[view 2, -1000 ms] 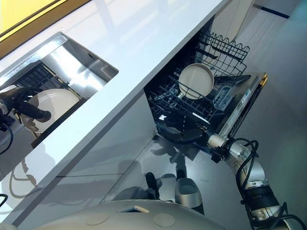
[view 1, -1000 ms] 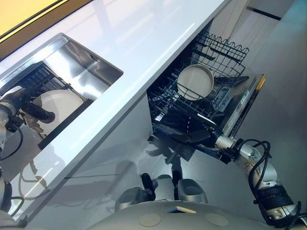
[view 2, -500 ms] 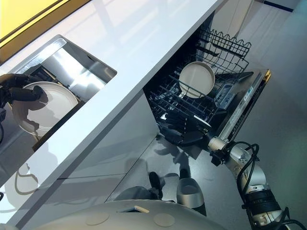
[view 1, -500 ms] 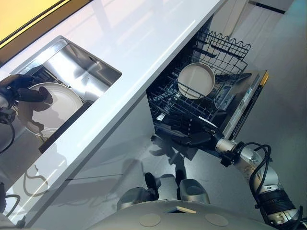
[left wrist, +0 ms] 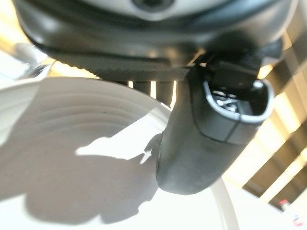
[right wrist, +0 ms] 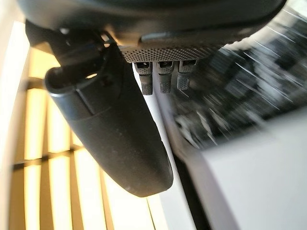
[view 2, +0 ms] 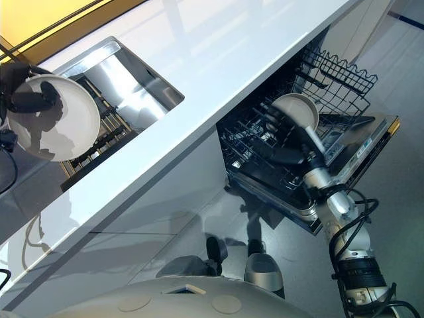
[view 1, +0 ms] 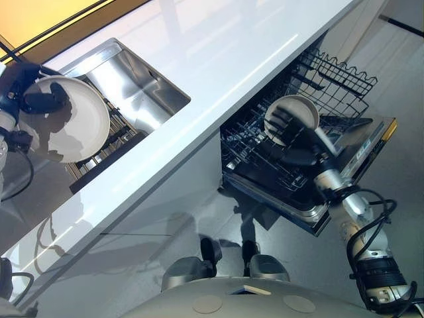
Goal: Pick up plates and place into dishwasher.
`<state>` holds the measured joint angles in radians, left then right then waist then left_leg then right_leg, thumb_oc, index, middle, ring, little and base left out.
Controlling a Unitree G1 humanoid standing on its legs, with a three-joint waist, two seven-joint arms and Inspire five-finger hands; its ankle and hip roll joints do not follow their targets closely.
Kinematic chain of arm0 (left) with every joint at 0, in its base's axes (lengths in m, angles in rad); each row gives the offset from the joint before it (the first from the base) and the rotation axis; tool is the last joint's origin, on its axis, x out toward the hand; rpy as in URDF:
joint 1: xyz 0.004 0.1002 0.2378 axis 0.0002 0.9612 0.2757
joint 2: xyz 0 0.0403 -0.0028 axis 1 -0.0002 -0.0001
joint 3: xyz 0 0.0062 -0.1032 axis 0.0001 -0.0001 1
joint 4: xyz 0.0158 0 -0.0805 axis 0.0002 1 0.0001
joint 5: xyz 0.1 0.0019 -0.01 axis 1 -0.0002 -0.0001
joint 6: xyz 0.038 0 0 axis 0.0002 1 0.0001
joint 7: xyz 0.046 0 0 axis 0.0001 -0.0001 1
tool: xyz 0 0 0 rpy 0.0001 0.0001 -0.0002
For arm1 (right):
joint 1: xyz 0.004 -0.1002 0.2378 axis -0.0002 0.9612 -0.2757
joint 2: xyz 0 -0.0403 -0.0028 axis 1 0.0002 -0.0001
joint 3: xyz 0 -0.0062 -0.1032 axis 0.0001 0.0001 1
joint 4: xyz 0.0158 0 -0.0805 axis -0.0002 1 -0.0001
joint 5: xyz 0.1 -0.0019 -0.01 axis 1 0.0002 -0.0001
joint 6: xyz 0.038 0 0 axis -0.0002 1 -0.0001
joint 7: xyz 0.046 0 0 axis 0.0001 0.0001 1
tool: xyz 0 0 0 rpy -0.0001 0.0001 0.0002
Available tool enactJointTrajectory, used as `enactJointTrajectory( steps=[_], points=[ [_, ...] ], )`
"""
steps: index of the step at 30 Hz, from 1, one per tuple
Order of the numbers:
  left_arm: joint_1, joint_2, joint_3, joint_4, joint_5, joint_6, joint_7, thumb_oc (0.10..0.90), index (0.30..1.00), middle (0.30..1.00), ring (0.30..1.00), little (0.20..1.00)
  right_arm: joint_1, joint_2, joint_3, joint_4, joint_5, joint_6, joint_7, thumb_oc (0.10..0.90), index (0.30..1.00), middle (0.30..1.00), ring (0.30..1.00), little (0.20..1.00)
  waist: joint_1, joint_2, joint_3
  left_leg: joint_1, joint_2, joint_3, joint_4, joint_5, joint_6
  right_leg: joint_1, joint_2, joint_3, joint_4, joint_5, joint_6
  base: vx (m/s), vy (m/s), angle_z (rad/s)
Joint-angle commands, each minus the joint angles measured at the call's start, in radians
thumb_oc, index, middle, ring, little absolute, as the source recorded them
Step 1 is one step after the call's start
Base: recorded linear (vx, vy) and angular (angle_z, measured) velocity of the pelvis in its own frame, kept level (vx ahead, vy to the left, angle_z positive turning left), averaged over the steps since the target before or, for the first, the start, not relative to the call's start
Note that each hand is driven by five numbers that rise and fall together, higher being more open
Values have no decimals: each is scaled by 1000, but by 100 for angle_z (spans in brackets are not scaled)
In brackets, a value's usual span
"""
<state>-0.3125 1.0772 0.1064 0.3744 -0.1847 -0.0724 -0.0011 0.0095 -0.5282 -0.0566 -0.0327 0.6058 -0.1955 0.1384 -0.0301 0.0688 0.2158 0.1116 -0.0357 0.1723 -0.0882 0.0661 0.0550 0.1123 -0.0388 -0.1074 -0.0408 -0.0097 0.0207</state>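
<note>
Left robot hand (view 1: 30, 93) grips a white plate (view 1: 69, 122) — above the sink (view 1: 142, 93).

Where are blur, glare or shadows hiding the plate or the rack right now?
Left wrist view: the thumb casts a dark shadow on the held plate. Right wrist view: dishwasher rack smeared by blur. Eye views: glare streaks on the countertop; racked plate partly behind the right hand.

white plate (view 1: 66, 119) | held tilted | second plate (view 1: 293, 116) upright in rack
</note>
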Motion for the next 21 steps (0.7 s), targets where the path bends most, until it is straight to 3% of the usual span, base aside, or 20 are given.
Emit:
enactJointTrajectory(
  steps=[1, 5, 10, 15, 21],
  points=[
    [-72, 48, 148, -102, 116, -155, 189, 100, 300, 300, 300, 200, -113, -6, -61, -182, -68, -250, -68, 800, 900, 900, 900, 900, -8, 14, -128, 28, -30, -44, 19, -129, -13, -45, 16, -31, 78, -72, 65, -15, -109, 15],
    [-56, 22, 159, -230, 218, -204, 266, 100, 300, 300, 300, 200, -161, -17, -53, -240, -105, -287, -50, 800, 900, 900, 900, 900, 9, 10, -137, 31, -26, -60, 24, -129, -20, -28, 27, -44, 77, -82, 51, -12, -99, 16],
    [-78, -34, 109, -386, 310, -247, 327, 100, 300, 300, 300, 200, -242, 7, 53, -306, 31, -121, 137, 800, 900, 900, 900, 900, 29, -1, -147, 28, -23, -85, 36, -126, -29, -14, 36, -59, 87, -98, 32, -11, -83, 16],
    [-145, -73, 8, -460, 449, -302, 441, 100, 300, 300, 300, 200, -327, 59, 160, -320, 131, -12, 154, 800, 900, 900, 900, 900, 48, -15, -153, 30, -20, -103, 34, -118, -38, 1, 41, -77, 86, -106, 20, 2, -80, 13],
    [-176, -154, -72, -551, 728, -326, 694, 100, 300, 300, 300, 200, -374, 132, 251, -331, 224, 37, 112, 800, 900, 900, 900, 900, 62, -33, -165, 33, -18, -120, 26, -111, -45, 14, 44, -90, 85, -113, 11, 21, -68, 15]
  ],
)
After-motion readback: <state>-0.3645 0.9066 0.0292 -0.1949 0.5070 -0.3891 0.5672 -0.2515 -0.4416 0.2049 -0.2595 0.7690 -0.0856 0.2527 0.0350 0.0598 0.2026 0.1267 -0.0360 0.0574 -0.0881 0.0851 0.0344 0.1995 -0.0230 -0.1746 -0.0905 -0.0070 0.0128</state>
